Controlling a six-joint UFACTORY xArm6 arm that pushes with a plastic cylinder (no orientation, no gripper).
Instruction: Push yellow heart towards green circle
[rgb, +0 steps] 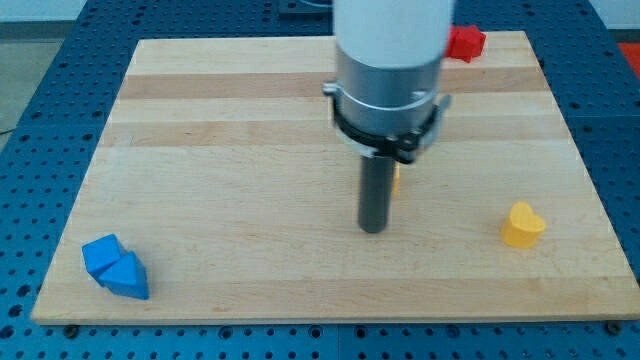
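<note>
The yellow heart (522, 224) lies on the wooden board (250, 150) at the view's right, near the bottom edge. My tip (373, 229) rests on the board well to the left of the heart, apart from it. A small sliver of another yellow block (396, 178) shows just behind the rod, mostly hidden by it. No green circle shows in the view; the arm's white and grey body (390, 60) covers part of the board's top.
A red block (465, 42) sits at the board's top edge, right of the arm. Two blue blocks (115, 268) touch each other at the bottom left corner. Blue perforated table surrounds the board.
</note>
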